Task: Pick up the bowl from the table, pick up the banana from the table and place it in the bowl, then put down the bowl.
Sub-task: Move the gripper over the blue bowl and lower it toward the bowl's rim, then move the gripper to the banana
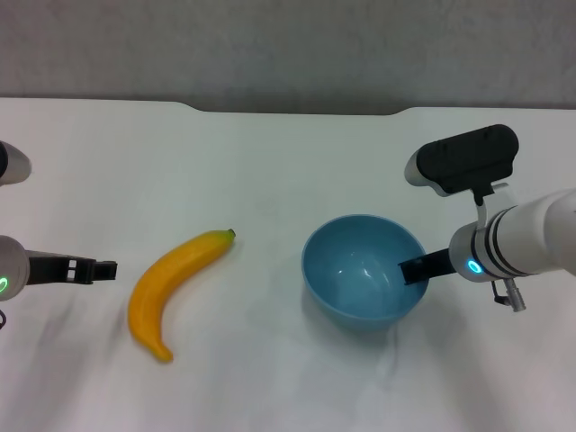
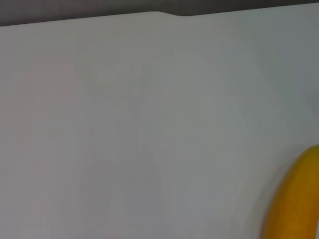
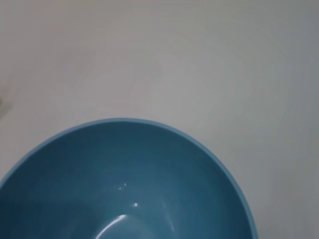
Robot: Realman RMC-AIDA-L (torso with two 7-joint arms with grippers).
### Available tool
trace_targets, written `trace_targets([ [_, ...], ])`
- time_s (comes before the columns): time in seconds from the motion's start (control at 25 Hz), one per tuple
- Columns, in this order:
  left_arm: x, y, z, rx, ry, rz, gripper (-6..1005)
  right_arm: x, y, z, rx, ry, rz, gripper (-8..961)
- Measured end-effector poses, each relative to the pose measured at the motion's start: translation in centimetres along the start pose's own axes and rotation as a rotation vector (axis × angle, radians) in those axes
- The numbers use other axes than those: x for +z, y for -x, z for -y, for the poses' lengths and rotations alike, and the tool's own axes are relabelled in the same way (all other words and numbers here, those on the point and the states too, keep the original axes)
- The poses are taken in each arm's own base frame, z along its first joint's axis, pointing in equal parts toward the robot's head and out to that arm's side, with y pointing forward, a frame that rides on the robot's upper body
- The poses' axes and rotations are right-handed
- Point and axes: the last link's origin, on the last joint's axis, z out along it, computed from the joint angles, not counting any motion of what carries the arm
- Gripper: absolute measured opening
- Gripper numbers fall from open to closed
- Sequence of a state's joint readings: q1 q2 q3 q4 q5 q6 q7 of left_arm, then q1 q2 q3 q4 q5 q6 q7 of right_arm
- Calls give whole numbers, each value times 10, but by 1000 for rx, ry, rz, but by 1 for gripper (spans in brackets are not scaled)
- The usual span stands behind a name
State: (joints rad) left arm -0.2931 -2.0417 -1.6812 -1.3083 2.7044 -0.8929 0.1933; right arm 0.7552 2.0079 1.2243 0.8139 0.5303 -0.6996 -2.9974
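My right gripper sits at the bowl, on its right-hand side, one dark finger reaching over the rim into the basin. I can't tell whether it is clamped on the rim or loose; the second finger is hidden behind the wall. The right wrist view shows only the bowl's blue interior, glossy with small highlights, and bare white surface beyond it.

My left gripper hangs low at the left edge, pointing toward the banana with a clear gap between them. Its dark fingertips are wide apart, holding nothing.

The banana lies flat on the table, left of the bowl and apart from it, dark stem tip toward the far side. The left wrist view catches just its yellow flank at one corner.

The table is plain white and smooth, faint creases near the bowl. A shallow notch cuts its far edge; behind it stands a grey wall.
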Motion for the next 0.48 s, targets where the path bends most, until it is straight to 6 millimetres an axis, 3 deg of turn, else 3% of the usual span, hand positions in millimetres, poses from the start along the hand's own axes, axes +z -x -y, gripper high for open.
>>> trace_targets([
  [0.2, 0, 1, 1, -4, 0, 2, 855, -2, -2, -2, 6, 12, 14, 99],
  [0.48, -5, 3, -3, -33, 57, -45, 856, -20, 0, 2, 27, 25, 99, 71],
])
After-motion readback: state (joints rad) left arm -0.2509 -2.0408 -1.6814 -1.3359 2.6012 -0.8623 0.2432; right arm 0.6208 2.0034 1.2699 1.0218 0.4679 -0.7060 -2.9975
